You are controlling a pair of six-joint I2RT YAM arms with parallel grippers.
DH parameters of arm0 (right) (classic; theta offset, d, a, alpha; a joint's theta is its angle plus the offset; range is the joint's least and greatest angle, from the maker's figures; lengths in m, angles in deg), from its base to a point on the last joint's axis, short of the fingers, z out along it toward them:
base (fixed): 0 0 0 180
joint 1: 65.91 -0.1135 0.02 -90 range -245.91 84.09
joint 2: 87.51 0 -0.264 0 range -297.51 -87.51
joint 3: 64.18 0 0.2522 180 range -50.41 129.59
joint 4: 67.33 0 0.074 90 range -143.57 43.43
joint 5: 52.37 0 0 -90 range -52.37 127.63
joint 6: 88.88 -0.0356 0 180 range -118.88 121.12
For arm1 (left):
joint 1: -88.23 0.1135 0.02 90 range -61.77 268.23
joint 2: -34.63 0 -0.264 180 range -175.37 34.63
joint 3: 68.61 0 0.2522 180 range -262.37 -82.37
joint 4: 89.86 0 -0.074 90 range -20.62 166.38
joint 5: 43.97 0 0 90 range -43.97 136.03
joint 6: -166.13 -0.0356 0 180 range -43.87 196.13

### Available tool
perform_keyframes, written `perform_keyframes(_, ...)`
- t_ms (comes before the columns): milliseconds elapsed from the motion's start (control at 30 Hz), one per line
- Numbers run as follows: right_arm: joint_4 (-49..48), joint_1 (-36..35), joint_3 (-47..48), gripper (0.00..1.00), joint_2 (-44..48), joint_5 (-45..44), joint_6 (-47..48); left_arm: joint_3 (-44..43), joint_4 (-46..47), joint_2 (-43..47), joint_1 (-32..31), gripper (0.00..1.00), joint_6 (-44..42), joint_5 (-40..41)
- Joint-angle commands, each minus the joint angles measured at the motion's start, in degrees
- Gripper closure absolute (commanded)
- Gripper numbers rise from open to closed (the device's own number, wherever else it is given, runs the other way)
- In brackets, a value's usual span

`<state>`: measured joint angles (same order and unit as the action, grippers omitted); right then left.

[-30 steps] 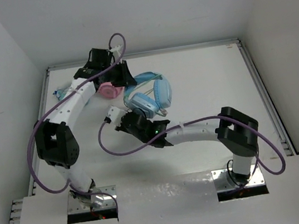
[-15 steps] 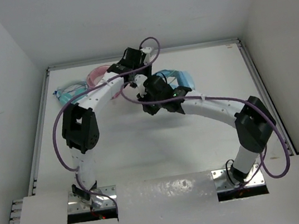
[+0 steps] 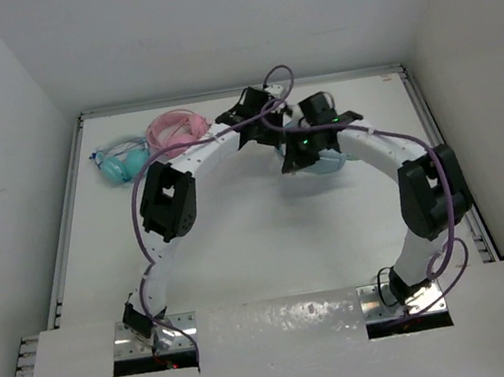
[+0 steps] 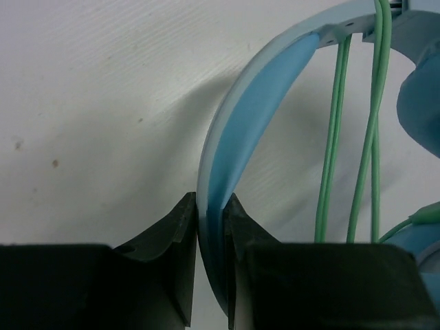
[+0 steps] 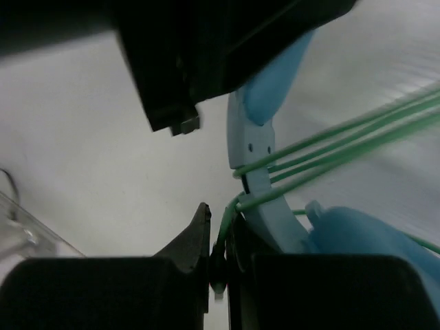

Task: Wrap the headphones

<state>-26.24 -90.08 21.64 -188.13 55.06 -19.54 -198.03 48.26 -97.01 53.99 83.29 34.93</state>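
The headphones (image 3: 322,163) lie toward the far side of the table (image 3: 242,247), at about 1 o'clock from its middle in the top view, mostly hidden under my two grippers. My left gripper (image 4: 210,206) is pressed together on the headband (image 4: 254,117), its fingers clamping the thin pale shell and blue padding edge-on. My right gripper (image 5: 218,221) pinches the green cable (image 4: 330,151) just beside the lower end of the headband, where it meets the earcup (image 5: 357,240).

I judge the wrapping to be partly done. In the left wrist view at least three green strands run across the headband, at 1 o'clock from my fingers, with a short bit more at 3 o'clock. In the right wrist view I count three or four strands fanning off toward 2 o'clock, too blurred to be sure of. So some turns are on. What is left is the slack I hold. I cannot tell how much there is, because the plug end is out of sight. It needs laying around the band and tucking in.

Counted: three headphones in all. One is the light-blue pair I hold. One pink pair (image 3: 177,129) is at 11 o'clock. One small teal pair (image 3: 124,160) is at 10 o'clock. Both of those are well apart from mine. There are two grippers, both closed on the light-blue pair.
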Motion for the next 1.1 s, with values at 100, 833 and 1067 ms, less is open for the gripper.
perform_keyframes(100, -8.2, 13.6, 4.5, 1.00, 5.0, -3.1, -8.1, -3.5, -1.6, -4.8, -4.0, 1.00, 3.2, -7.9)
perform_keyframes(833, -22.7, 16.6, 38.7, 1.00, -37.0, -2.7, -30.5, -13.4, -2.3, -13.4, 3.9, 1.00, 16.2, 6.2)
perform_keyframes(1067, -30.0, 14.9, 55.6, 1.00, -47.7, -5.9, -32.7, -21.1, -1.7, -15.1, 7.2, 1.00, 16.1, 13.5)
